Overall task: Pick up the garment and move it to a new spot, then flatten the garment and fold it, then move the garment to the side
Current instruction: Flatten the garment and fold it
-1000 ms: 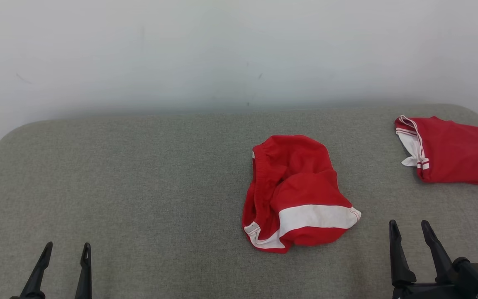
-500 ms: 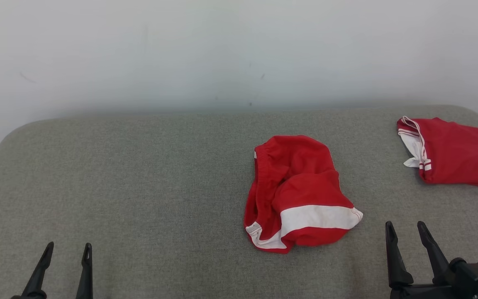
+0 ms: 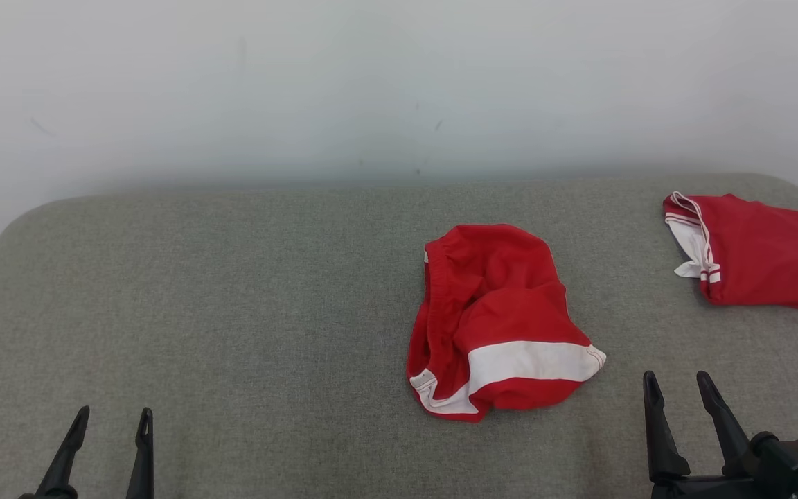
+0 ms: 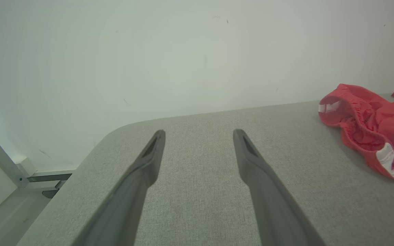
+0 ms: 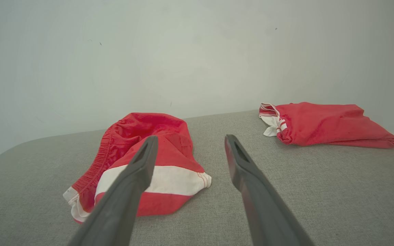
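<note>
Garment (image 3: 496, 319) here is a pair of red shorts with a broad white band. It lies in a loose heap on the grey fabric-covered table (image 3: 233, 312), a little right of the middle and roughly midway between the near and far edges. Nothing holds or touches it. The heap looks simply dropped, which fits a task that has yet to start, with the pick-up as the step ahead.

The left fingers (image 3: 141, 450) sit at the near left, well apart from the cloth and spread wide with nothing between them. The right fingers (image 3: 657, 423) sit at the near right, just beside the heap's near right corner, also spread wide and empty. Both pairs point toward the far wall (image 3: 371, 83), a ready pose from which the right side probably has the shorter reach.

The shorts are bunched, not flat. The gathered elastic waistband curves along the left and far side and stands up a little, so the opening gapes. One leg is folded over the top, so its white band runs across the near part and ends in a stitched corner jutting right. A small white hem shows at the near left. The cloth looks thin and soft and is likely to sag when lifted.

A second red garment (image 3: 766, 260) with white trim lies at the far right edge, well apart.
</note>
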{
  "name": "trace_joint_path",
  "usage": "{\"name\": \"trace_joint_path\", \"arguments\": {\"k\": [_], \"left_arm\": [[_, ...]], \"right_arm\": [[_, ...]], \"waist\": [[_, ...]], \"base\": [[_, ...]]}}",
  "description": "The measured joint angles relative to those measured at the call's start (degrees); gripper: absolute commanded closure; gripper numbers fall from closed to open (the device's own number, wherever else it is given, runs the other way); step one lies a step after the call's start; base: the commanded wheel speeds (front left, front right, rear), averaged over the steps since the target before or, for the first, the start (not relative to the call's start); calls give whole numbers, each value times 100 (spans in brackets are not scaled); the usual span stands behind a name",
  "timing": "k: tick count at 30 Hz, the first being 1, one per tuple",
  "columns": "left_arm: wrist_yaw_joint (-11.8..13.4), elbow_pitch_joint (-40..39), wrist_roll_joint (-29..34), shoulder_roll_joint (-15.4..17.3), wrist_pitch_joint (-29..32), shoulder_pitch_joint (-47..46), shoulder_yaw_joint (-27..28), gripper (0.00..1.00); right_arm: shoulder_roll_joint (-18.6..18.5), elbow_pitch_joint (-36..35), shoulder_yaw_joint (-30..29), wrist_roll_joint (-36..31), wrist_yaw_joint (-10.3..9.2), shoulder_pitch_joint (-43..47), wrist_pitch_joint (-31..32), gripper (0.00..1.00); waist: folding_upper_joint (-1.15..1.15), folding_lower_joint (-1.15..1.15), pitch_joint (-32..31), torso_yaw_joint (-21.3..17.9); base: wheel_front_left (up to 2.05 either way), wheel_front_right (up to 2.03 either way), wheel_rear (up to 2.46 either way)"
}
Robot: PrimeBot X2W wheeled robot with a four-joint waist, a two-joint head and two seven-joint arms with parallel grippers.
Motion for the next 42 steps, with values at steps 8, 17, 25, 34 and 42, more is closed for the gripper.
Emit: {"name": "trace_joint_path", "arguments": {"k": [8, 17, 25, 34, 42], "left_arm": [[0, 20, -27, -36, 0, -115, -126, 0], [-3, 250, -231, 58, -1, -1233, -1466, 0], [-11, 768, -566, 300, -1, -2117, -2753, 0], [-13, 1529, -1115, 676, 2, -2799, -3913, 0], [-14, 1924, -1422, 940, 15, -3288, -4800, 0]], "right_arm": [[0, 3, 16, 2, 0, -3, -1, 0], [0, 78, 136, 44, 0, -162, -85, 0], [0, 176, 143, 123, 0, -320, -247, 0], [0, 379, 244, 256, 0, -474, -457, 0], [0, 521, 294, 308, 0, -586, -601, 0]], "waist": [[0, 0, 51, -7], [0, 0, 325, -199], [0, 1, 608, -517], [0, 1, 923, -958], [1, 1, 1188, -1277]], "base": [[0, 0, 0], [0, 0, 0], [0, 0, 0], [0, 0, 0], [0, 0, 0]]}}
